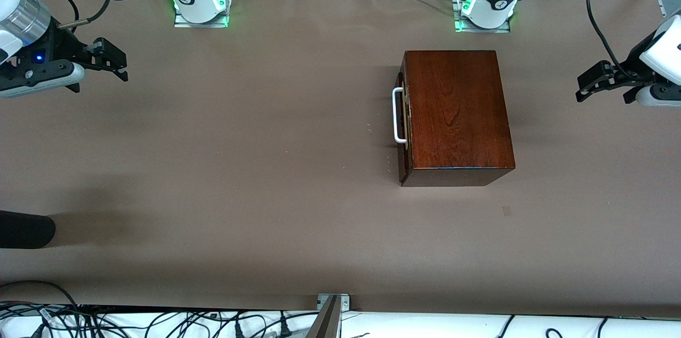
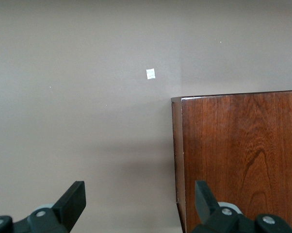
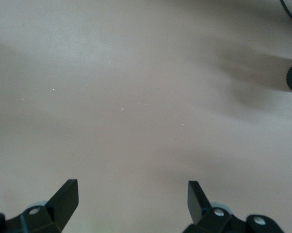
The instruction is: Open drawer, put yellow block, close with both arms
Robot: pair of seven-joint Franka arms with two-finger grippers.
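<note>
I see the drawer (image 1: 407,120) pushed shut in its shiny red-brown box (image 1: 457,114), near the surface (image 1: 239,167) edge where the arm bases stand, at the left arm's end. Its white handle (image 1: 398,115) faces the right arm's end; the box runs longways toward the camera. The left gripper (image 1: 584,88) and right gripper (image 1: 119,64) hang open over the surface's ends.

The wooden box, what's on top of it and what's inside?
Nothing rests on the wooden box. Its drawer is shut, with the white handle showing, so whatever is inside is hidden. No yellow block is visible.
</note>
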